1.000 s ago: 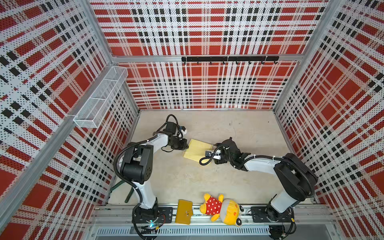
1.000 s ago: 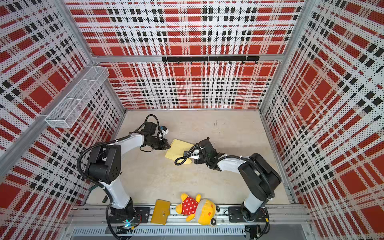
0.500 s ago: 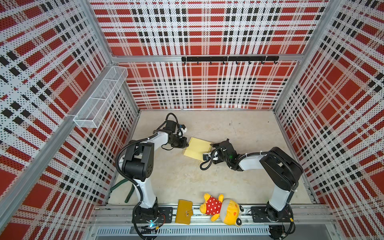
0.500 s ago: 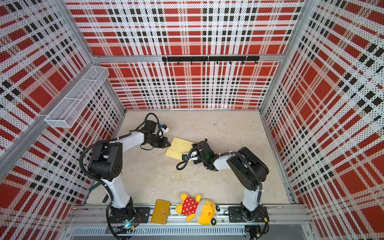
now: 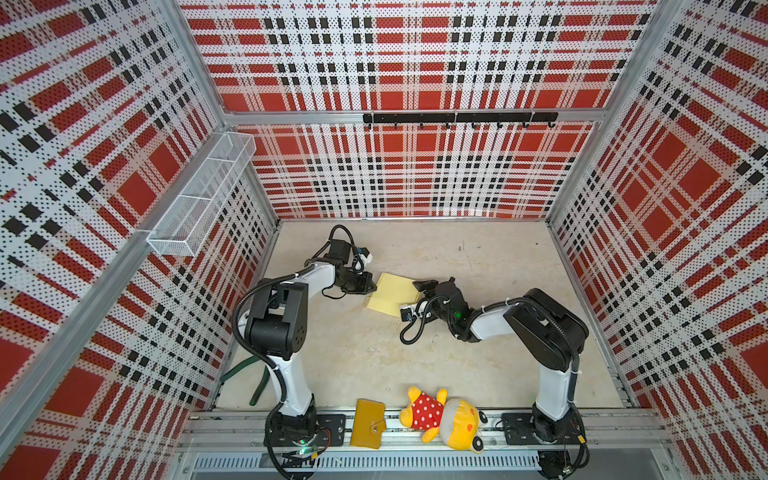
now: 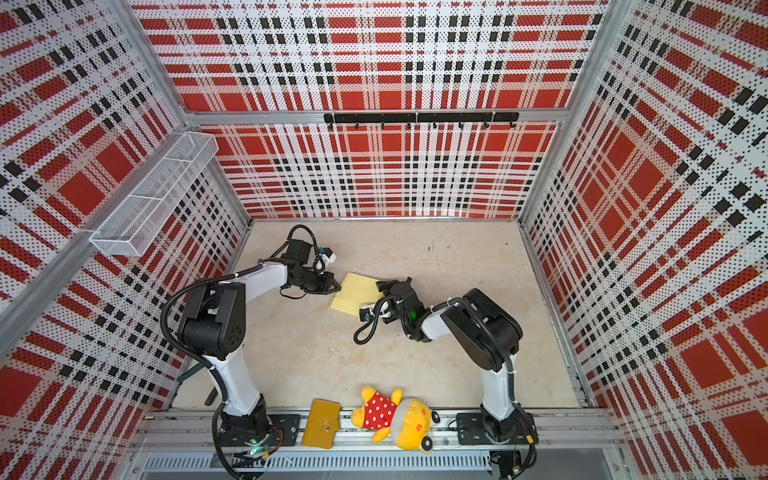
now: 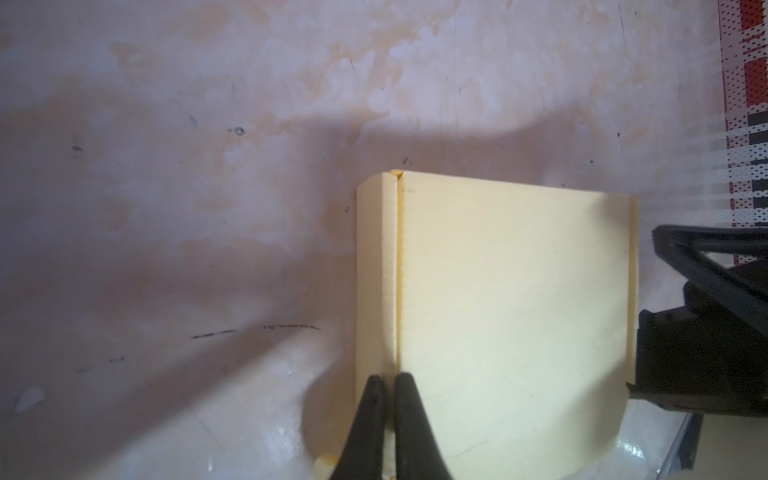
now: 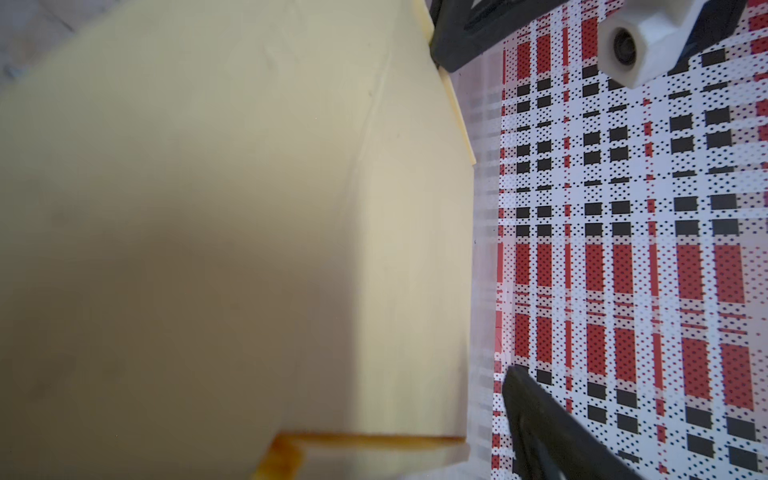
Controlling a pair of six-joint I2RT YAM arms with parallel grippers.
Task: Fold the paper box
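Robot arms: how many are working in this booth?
2. The left arm reaches the left edge of the paper box; the right arm reaches its right edge. None seems hidden.

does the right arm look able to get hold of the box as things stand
Probably yes: the right gripper stands open at the edge of the box with nothing between them, and the left gripper, shut on the opposite edge, is clear of it.

In both top views a mustard wallet [image 5: 367,424] lies flat at lower centre, and a yellow plush toy [image 5: 442,417] in a red dotted shirt lies just right of it. A wire basket [image 5: 199,195] hangs at upper left, and a black hook bar [image 5: 457,118] crosses the top.
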